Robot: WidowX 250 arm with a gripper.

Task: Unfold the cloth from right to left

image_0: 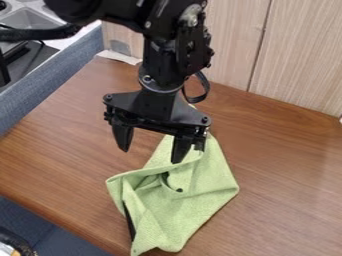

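1. Table [60, 150]: brown wood-grain top, spanning most of the view and set at a slant.
2. Wall panel [300, 55]: pale, vertically grained, standing along the table's far side, with 1 dark vertical seam.
3. Arm [160, 67]: black. Enters at the top edge, left of centre, runs across to a joint near the top middle, then drops close to vertical. The wrist section is over the middle of the table.
4. Cloth [194, 200]: light green, lying on the table in the lower middle of the view. Condition: creased and partly folded over. The upper part narrows and passes behind the gripper; 1 corner points to the view's right; the lower end lies near the table's front edge. On the view's left side a fold stands up around a dark hollow, and a black strip shows along the edge below it.
5. Gripper [151, 156]: hangs from the wrist, pointing down, its crosspiece slightly lower at the view's right end. The 2 fingers stand wide apart, with nothing held between them. 1 finger is over wood to the left of the cloth; the other is in front of the cloth's upper part. Contact with the cloth cannot be determined.
6. Sink [30, 19]: grey, at the upper left corner, past the blue-grey border [57, 77] beside the table.
7. Cable [204, 89]: black, looped beside the wrist.
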